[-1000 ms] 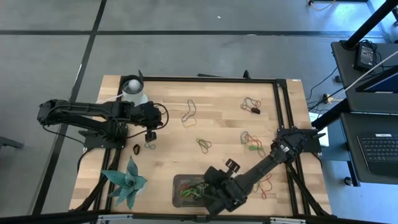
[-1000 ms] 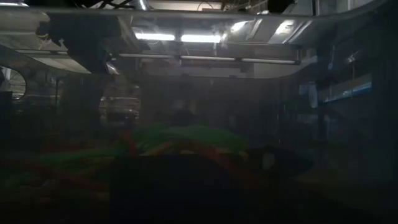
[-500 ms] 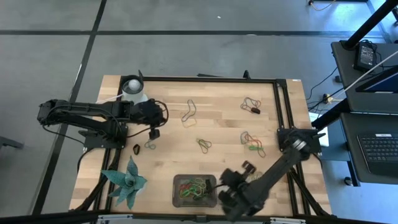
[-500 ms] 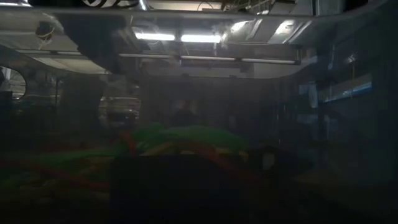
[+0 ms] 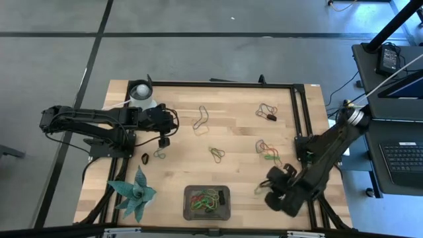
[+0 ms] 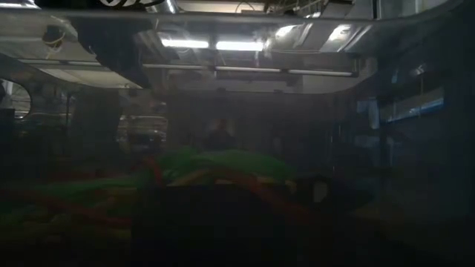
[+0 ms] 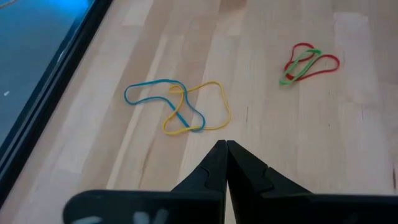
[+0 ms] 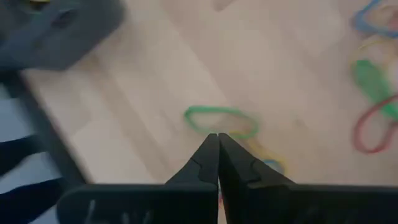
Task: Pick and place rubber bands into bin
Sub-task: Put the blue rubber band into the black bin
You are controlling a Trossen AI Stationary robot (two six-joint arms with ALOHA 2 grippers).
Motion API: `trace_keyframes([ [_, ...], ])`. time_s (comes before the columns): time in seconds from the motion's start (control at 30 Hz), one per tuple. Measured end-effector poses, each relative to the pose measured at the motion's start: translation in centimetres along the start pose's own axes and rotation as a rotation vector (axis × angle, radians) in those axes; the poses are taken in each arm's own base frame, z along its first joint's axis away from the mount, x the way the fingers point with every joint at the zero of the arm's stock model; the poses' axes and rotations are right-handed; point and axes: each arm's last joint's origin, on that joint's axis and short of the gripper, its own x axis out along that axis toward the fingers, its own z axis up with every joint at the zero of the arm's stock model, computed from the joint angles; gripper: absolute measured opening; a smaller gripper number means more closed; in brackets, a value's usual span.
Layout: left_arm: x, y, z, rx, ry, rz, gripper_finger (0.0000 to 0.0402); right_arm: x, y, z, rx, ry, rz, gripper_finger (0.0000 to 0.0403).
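The dark grey bin (image 5: 225, 197) sits near the table's near edge with several coloured rubber bands (image 5: 205, 200) in it. It also shows in the right wrist view (image 8: 56, 31). Loose bands lie on the wood: (image 5: 201, 118), (image 5: 266, 111), (image 5: 217, 154), (image 5: 268, 151), (image 5: 158, 154). My right gripper (image 8: 217, 138) is shut, over the table to the right of the bin (image 5: 268, 190). A green band (image 8: 221, 120) lies just ahead of its tips. My left gripper (image 7: 225, 147) is shut and empty at the table's left (image 5: 163, 140), short of a blue and a yellow band (image 7: 177, 109). My right gripper's shut tips are still well above and short of the green band (image 8: 211, 129), which lies flat on the wood. They do not touch it.
A white round cup (image 5: 141, 92) stands at the far left corner. A teal spiky plant (image 5: 134, 194) stands at the near left. A small black piece (image 5: 145, 158) lies near the left gripper. A red and a green band (image 7: 308, 62) lie farther off.
My right gripper has gone from above the bin toward the table's right edge, and now stands to the right of the bin. The bin and the bands in it have stayed where they were.
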Motion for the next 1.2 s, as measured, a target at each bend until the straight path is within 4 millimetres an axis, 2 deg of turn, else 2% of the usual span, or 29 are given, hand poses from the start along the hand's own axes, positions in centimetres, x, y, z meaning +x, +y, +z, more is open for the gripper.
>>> trace_keyframes([
  [0.13, 0.0, 0.0, 0.0, -0.003, 0.000, 0.000, 0.0003, 0.0, -3.1, -1.0, 0.073, 0.057, 0.025, 0.0004],
  [0.3, 0.0, 0.0, 0.0, -0.004, 0.000, 0.004, 0.0003, 1.7, -5.4, -2.1, 0.047, 0.197, -0.032, 0.0023],
  [0.53, 0.0, 0.0, 0.0, -0.043, 0.001, 0.004, 0.0003, 3.4, -4.7, -3.0, -0.256, 0.218, 0.127, 0.0053],
  [0.87, 0.0, 0.0, -0.2, -0.079, 0.015, 0.004, 0.0003, 4.5, -4.1, -3.4, -0.557, 0.203, 0.154, 0.0071],
  [1.2, 0.0, 0.0, -0.2, -0.079, 0.015, 0.001, 0.0003, 5.9, -3.7, -3.9, -0.682, 0.209, 0.143, 0.0071],
])
